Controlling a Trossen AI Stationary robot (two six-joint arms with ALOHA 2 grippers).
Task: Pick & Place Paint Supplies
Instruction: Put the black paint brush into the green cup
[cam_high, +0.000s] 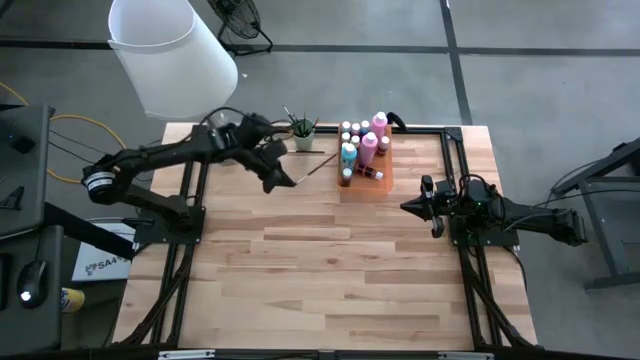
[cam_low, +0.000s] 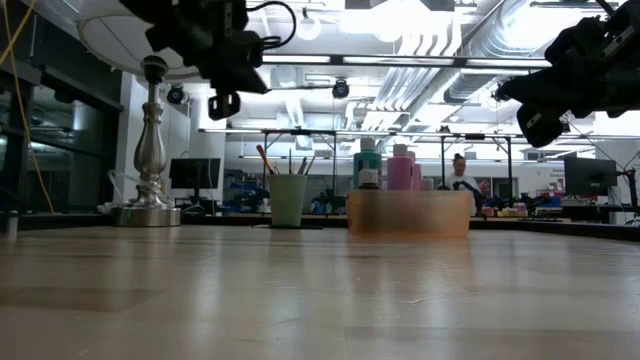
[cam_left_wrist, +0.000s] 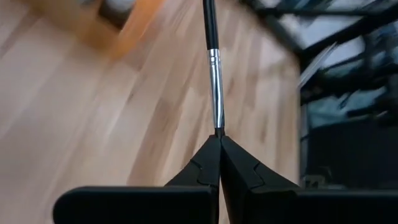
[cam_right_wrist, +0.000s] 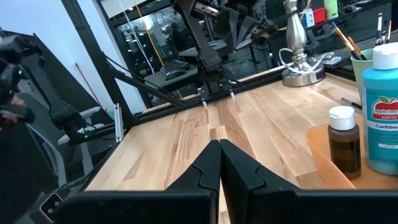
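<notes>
The left pincer (cam_left_wrist: 219, 140), clamped on a brush (cam_left_wrist: 213, 68) by its tip near the counter's far edge, could let it swivel and miss the cup (cam_high: 303, 137); the right pincer (cam_right_wrist: 219, 149) idles closed.

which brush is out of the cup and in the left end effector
The dark-handled paintbrush with the silver ferrule: the left end effector is shut on its end, above the table. The other brushes stand in the green cup.

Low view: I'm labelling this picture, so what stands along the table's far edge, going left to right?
Silver lamp base → pale green cup of paintbrushes → orange tray holding the paint bottles.
</notes>
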